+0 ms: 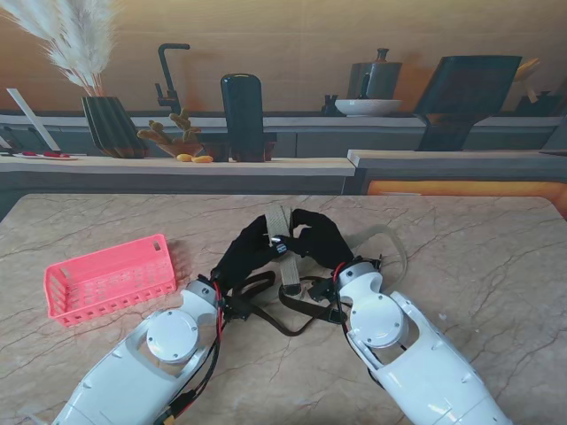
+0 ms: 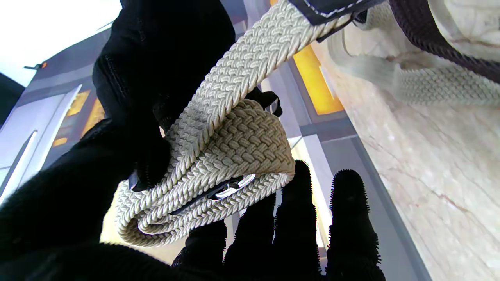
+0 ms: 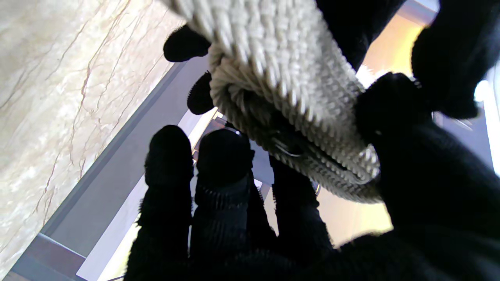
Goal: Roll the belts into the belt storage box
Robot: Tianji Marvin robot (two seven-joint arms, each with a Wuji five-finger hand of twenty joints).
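A pink box sits on the desk at far left, well apart from the hands. The left hand pinches a half-rolled beige belt above the desk's middle, fingers spread around the coil. The right hand grips the same coil from the other side. A brown belt lies beneath them.
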